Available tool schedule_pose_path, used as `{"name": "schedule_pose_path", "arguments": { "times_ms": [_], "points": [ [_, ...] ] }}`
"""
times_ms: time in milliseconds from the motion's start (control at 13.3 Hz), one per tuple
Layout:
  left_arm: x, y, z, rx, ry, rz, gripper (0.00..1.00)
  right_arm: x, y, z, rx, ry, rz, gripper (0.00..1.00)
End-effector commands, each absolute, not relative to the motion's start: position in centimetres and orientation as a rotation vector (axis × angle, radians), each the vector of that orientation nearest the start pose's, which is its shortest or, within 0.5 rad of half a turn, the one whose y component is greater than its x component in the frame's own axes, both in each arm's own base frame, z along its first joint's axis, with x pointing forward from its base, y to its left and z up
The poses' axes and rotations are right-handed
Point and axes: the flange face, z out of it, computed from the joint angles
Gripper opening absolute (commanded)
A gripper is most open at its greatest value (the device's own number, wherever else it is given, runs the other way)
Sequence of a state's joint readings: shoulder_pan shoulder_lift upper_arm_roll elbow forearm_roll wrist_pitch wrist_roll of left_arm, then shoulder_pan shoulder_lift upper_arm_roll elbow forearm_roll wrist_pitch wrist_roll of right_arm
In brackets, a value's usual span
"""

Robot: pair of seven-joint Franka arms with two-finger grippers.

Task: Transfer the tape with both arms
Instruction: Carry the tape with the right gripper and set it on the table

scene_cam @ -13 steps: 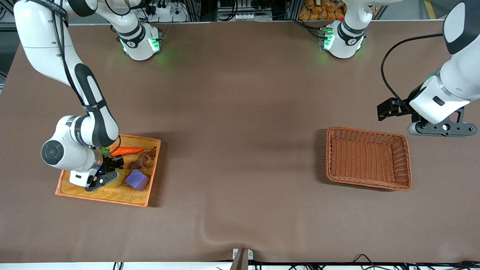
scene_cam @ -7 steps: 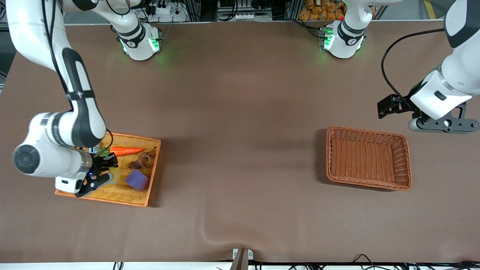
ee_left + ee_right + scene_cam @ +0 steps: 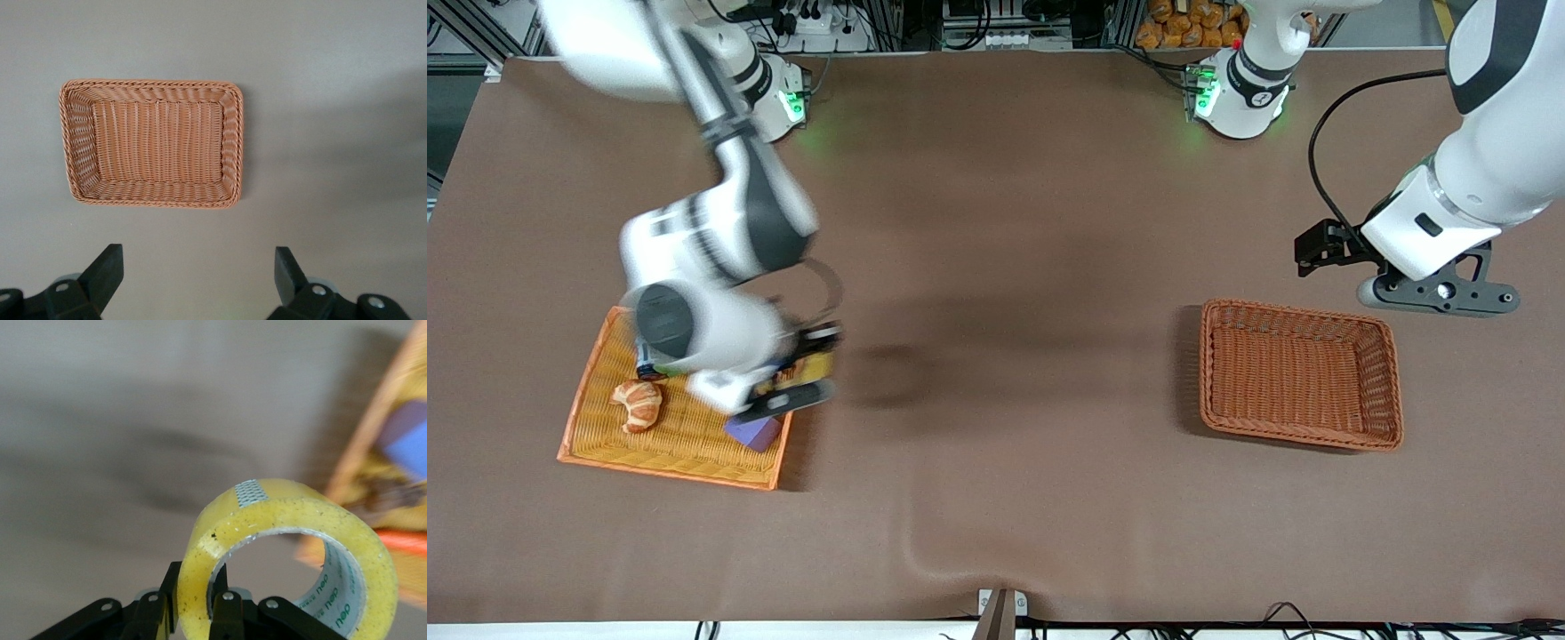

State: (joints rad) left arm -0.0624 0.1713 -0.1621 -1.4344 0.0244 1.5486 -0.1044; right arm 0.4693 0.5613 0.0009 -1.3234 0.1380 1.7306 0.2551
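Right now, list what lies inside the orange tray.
In the orange tray: a toy croissant and a purple block, partly covered by the right claw carrying the tape. The arm hides part of the rest.

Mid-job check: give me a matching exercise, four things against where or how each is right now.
1. tape
2. croissant
3. brown basket
4. left gripper

a. open, over bare table
b. lying in the orange tray
c. nothing in it
d. wall pinched in the right gripper

Pairs: 1-d, 2-b, 3-c, 4-a
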Motion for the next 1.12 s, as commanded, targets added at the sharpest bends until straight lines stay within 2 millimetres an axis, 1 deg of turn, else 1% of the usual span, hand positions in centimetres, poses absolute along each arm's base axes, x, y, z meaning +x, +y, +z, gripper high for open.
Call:
{"name": "schedule_pose_path", "arguments": {
  "times_ms": [0, 150, 300, 450, 525, 600, 675, 750, 825, 900, 975, 1050],
  "points": [
    [59.3, -12.2, 59.1, -3.120, 0.160, 0.075, 1.00, 57.8, 44.1, 37.7, -3.046, 0.023, 0.161, 0.00],
    [59.7, -12.3, 59.0, -3.126, 0.158, 0.042, 1.00, 54.9, 50.6, 34.2, -2.994, 0.120, 0.062, 0.00],
    [60.0, -12.5, 59.0, -3.126, 0.167, 0.030, 1.00, 53.9, 54.0, 31.3, -2.909, 0.209, -0.025, 0.00],
    [60.0, -12.6, 58.9, -3.132, 0.177, 0.034, 1.00, 52.6, 57.9, 28.8, -2.803, 0.282, -0.060, 0.00],
    [59.9, -12.8, 58.9, -3.134, 0.177, 0.034, 1.00, 52.6, 58.7, 27.7, -2.790, 0.309, -0.066, 0.00],
    [60.0, -13.2, 58.4, -3.133, 0.187, 0.048, 1.00, 52.1, 59.6, 26.7, -2.789, 0.320, -0.060, 0.10],
    [60.5, -14.4, 57.2, -3.124, 0.234, 0.071, 1.00, 52.0, 59.8, 26.4, -2.786, 0.337, -0.056, 0.43],
    [61.0, -14.7, 57.0, -3.124, 0.238, 0.068, 1.00, 51.9, 59.8, 26.4, -2.786, 0.353, -0.049, 0.64],
    [61.3, -14.9, 56.4, -3.125, 0.238, 0.080, 1.00, 52.1, 59.7, 27.1, -2.784, 0.375, -0.045, 0.76],
    [61.6, -14.9, 55.8, -3.124, 0.240, 0.097, 1.00, 52.6, 59.0, 28.6, -2.782, 0.393, -0.040, 0.84],
    [62.0, -15.0, 54.9, -3.129, 0.226, 0.106, 1.00, 53.4, 57.3, 29.3, -2.837, 0.406, 0.005, 0.90],
    [62.4, -15.3, 54.6, -3.141, 0.226, 0.075, 1.00, 54.7, 54.8, 31.7, -2.890, 0.416, 0.061, 0.94]
  ]
}}
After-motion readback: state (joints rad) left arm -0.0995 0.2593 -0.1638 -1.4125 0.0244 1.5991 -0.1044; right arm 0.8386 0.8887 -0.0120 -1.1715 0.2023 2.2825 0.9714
